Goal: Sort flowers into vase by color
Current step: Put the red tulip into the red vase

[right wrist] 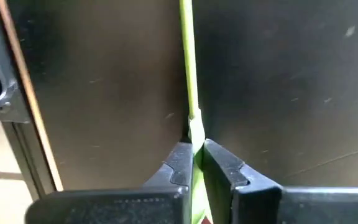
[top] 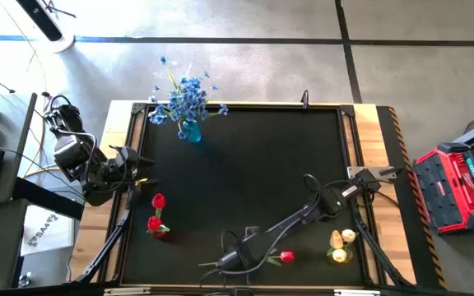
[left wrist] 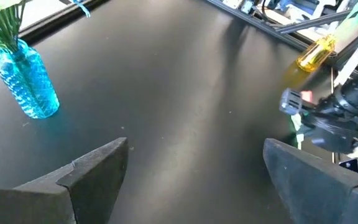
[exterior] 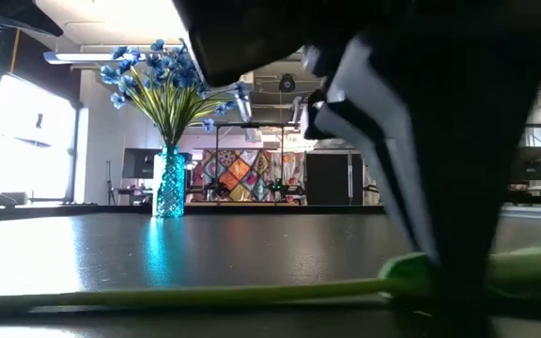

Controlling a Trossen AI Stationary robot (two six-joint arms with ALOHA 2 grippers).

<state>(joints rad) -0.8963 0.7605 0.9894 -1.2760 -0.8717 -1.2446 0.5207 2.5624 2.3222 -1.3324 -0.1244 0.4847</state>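
Note:
A red tulip (top: 286, 256) lies on the black table near its front edge. Its green stem (right wrist: 187, 62) runs toward the table's left and shows along the tabletop in the low view (exterior: 205, 296). My right gripper (top: 230, 261) is shut on this stem. My left gripper (top: 142, 170) is open and empty above the table's left side (left wrist: 191, 168). A blue vase (top: 191, 130) holds blue sprays at the far left. A red vase (top: 158, 230) holds red tulips at the near left. A yellow vase (top: 340, 253) holds pale yellow tulips at the near right. My right gripper pinches the red tulip's green stem (right wrist: 195, 134) between its two fingertips, where a leaf joins it. The fingers come from above, pointing down, and lie across the stem. The stem lies about level along the tabletop (exterior: 252, 293), with the blossom end toward the table's right.
The middle of the black table (top: 253, 164) is bare. A raised frame (top: 245, 105) runs round the table's edges. The right arm (top: 303, 215) slants across the near right part of the table. A red case (top: 455, 187) stands off the table at the right.

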